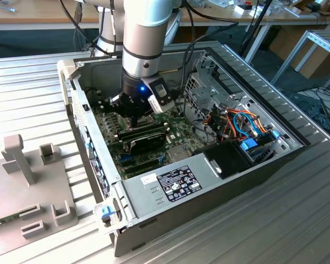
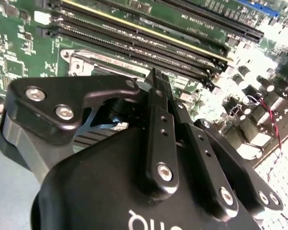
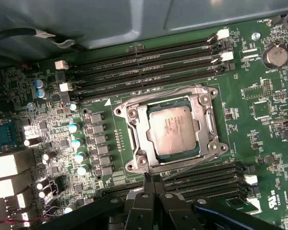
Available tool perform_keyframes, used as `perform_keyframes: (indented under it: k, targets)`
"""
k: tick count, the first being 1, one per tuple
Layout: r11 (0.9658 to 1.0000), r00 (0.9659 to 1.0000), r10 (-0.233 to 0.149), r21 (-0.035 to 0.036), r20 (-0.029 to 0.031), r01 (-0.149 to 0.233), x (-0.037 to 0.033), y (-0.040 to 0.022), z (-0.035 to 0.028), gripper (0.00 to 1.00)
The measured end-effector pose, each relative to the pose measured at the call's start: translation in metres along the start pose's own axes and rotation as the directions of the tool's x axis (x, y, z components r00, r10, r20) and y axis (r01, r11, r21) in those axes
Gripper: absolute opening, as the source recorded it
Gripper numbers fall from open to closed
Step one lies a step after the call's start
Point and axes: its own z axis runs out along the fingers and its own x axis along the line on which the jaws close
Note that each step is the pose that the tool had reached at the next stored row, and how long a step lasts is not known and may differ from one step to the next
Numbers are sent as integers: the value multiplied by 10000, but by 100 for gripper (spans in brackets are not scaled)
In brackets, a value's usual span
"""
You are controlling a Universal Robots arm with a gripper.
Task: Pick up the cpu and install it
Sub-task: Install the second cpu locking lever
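Cpu [image 3: 174,130] lies flat in the socket frame [image 3: 134,117] on the motherboard [image 3: 259,139], between memory slots [image 3: 144,67]; gripper [image 3: 153,179], fingers pressed together and empty, hangs just beside it; judged light, stiff, slick-topped, fragile underneath, best pinched by opposite edges.

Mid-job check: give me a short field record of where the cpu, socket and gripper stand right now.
cpu: lying flat inside the socket frame, silver-grey top facing up
socket frame: open around the chip, not closed over its top
gripper: fingers together, holding nothing, tips over the memory slots beside the socket
gripper, second wrist view: fingertips shut, above the board
arm: reaching down into the open computer case over the motherboard
contact with cpu: none visible
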Motion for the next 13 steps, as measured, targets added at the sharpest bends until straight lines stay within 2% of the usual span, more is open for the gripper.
perform_keyframes:
  k: [1,13]
  targets:
    - [10000,10000,0,6,-1,0,63,-14,30,11]
    - [10000,10000,-16,5,-1,16,90,-17,79,11]
